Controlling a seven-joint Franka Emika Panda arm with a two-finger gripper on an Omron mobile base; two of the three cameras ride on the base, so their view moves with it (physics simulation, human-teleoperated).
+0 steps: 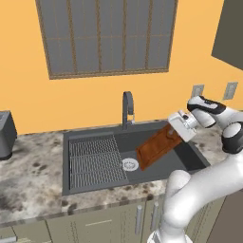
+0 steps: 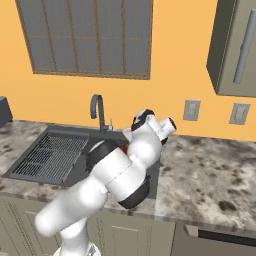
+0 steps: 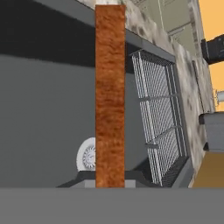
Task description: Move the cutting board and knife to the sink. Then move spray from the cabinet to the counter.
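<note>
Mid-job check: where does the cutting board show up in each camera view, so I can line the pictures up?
Left base view: cutting board right of centre, tilted over the sink basin, its upper end at the gripper.
Right base view: I cannot make it out; the arm covers that spot.
Hand view: a vertical brown strip through the centre.
Shared landmark: the ribbed drain rack.

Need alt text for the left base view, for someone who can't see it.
The white arm's gripper is shut on a reddish-brown wooden cutting board, held tilted over the dark grey recessed sink. A curved grey faucet stands behind it, with speckled stone counter around.
</note>
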